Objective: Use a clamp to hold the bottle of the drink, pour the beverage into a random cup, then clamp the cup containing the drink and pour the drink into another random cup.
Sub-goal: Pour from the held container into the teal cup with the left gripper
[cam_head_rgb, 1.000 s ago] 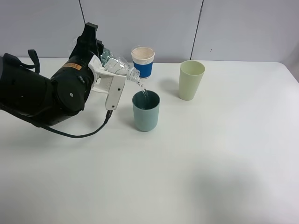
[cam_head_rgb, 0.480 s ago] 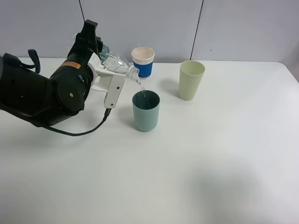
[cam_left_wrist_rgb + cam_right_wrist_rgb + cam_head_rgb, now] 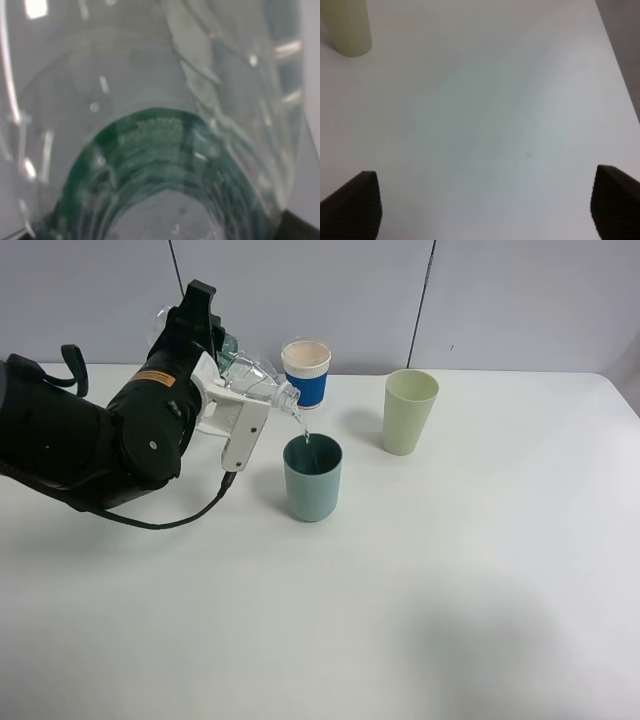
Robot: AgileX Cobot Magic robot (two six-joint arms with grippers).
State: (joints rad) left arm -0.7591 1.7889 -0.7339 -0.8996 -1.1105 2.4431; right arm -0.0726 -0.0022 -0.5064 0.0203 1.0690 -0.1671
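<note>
One bottle [image 3: 255, 380], tipped neck-down, clamped in left tool [image 3: 222, 368], mouth just above teal cup [image 3: 312, 485]; thin stream of beverage [image 3: 303, 428] falls in. Right tool [image 3: 485, 200] jaws apart over tabletop [image 3: 450, 590], well away from pale green cup [image 3: 409, 412].

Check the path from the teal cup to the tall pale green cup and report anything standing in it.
Nothing visible stands in it. Only bare table lies between the teal cup and the green cup. The paper cup stands farther back, off that line.
</note>
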